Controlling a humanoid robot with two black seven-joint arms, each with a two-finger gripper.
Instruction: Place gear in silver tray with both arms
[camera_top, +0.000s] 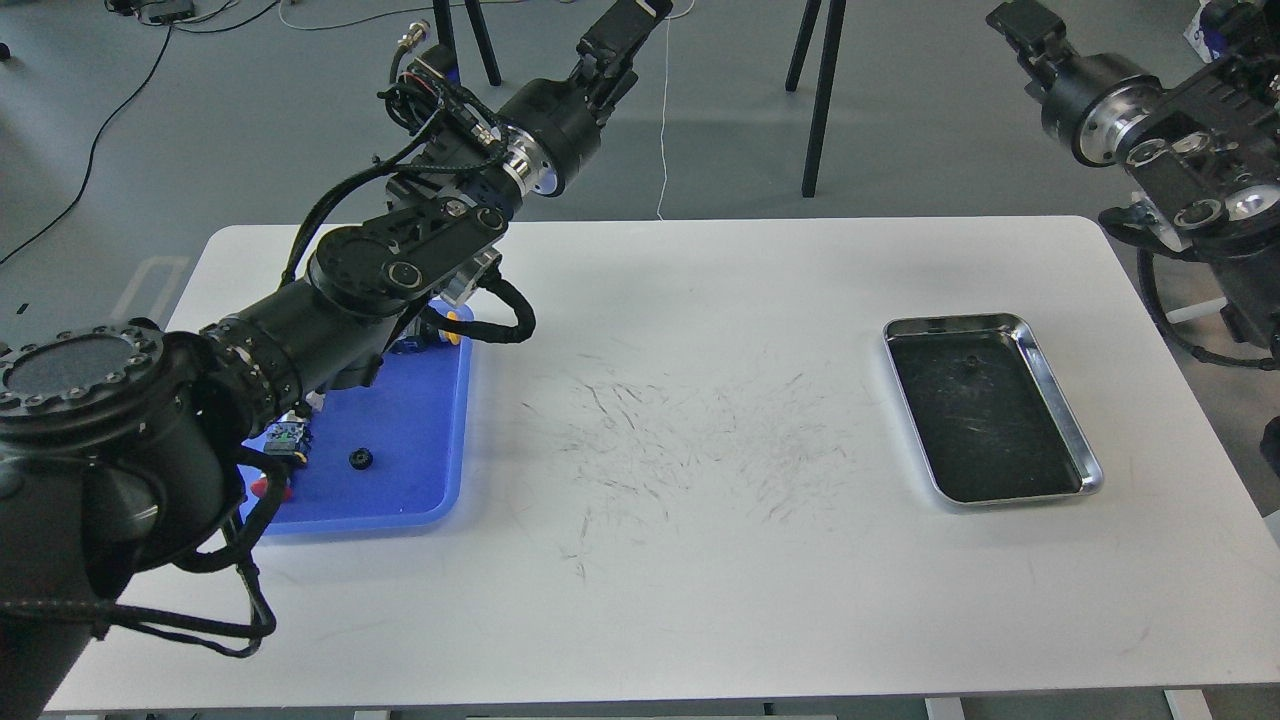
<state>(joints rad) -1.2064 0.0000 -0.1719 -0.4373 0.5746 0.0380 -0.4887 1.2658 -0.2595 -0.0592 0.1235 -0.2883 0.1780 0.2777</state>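
Both pincers raised clear of the worktop (700, 520): left pincer (622, 25) and right pincer (1020, 25), finger spacing indiscernible; silver tray (1085, 470) holds a small gear (971, 359).

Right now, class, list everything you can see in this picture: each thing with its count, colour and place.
Table: one, white, scuffed with dark marks at its middle.
Silver tray: one, shiny rim, dark floor, on the table's right side.
Small dark part: one, in the silver tray near its far end.
Blue tray: one, on the table's left side.
Black gear: one, in the blue tray.
Chair legs: black, on the grey floor beyond the table.
Left gripper: black, raised beyond the table's far edge.
Right gripper: black, raised at top right.
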